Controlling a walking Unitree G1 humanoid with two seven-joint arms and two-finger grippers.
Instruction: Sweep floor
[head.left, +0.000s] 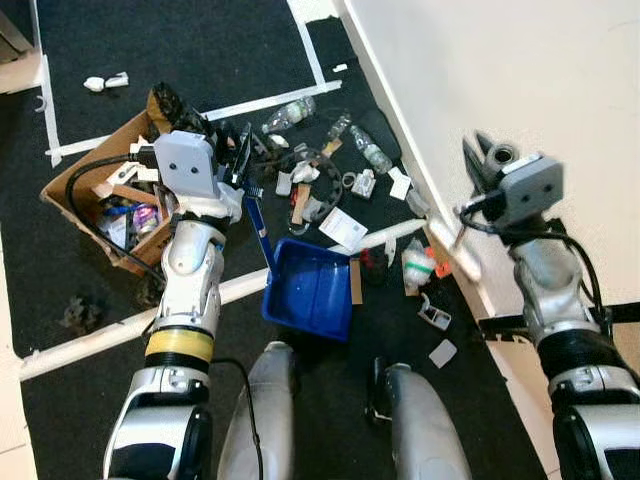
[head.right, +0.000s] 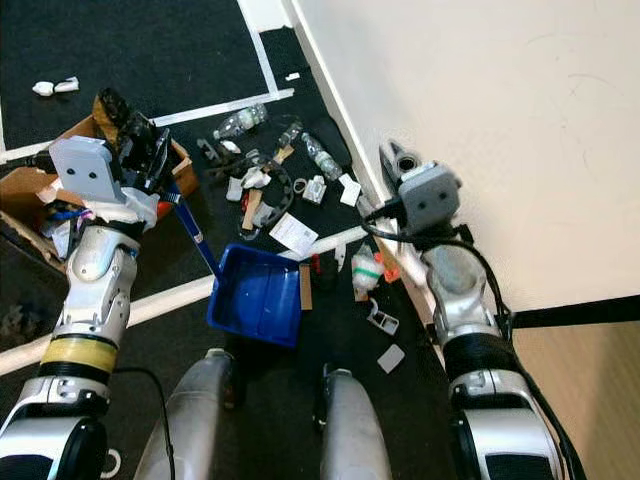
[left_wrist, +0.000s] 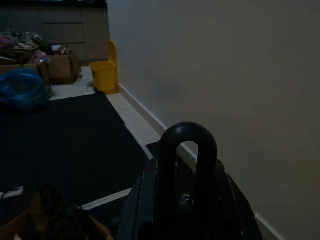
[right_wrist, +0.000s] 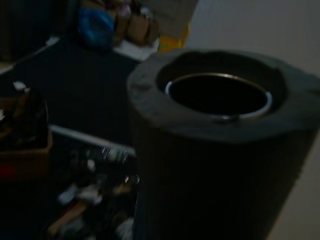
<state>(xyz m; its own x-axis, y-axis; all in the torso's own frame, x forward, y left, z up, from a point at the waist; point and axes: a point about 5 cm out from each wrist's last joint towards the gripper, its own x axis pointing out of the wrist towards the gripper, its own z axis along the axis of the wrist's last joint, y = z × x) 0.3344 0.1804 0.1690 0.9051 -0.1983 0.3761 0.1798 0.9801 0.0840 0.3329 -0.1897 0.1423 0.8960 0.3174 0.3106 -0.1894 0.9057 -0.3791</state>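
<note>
The left tool (head.left: 237, 150) is clenched on the blue handle of a dustpan (head.left: 310, 288); in the left wrist view the handle's black end loop (left_wrist: 188, 145) stands up between the black fingers. The dustpan is of smooth blue plastic, square with low walls, and it rests tilted on the dark carpet (head.left: 200, 50), across a white tape line (head.left: 110, 330). Its open mouth faces a heap of rubbish just beside it: clear plastic bottles (head.left: 290, 113), crumpled white paper, a flat white card (head.left: 343, 228) with print too small to read, strips of brown cardboard and a dark ring-shaped piece (head.left: 322, 165).

The right tool (head.left: 487, 153) is raised near the cream wall (head.left: 520, 70) and grasps the top of a broom handle (head.left: 462, 262), whose pale head lies along the skirting. In the right wrist view the end of this handle shows as a black ribbed foam grip (right_wrist: 210, 150) with a thin metal ring inside its hollow top.

Left of the left arm sits an open brown cardboard box (head.left: 75, 185), full of mixed coloured waste. More small scraps lie on the carpet near the wall, among them a crushed bottle with a green and orange label (head.left: 417, 265) and a grey flat piece (head.left: 442, 352). The carpet is dark and matte, marked with white tape lines. Far back in the left wrist view stand a yellow bin (left_wrist: 106, 75) and a blue bag (left_wrist: 22, 89).
</note>
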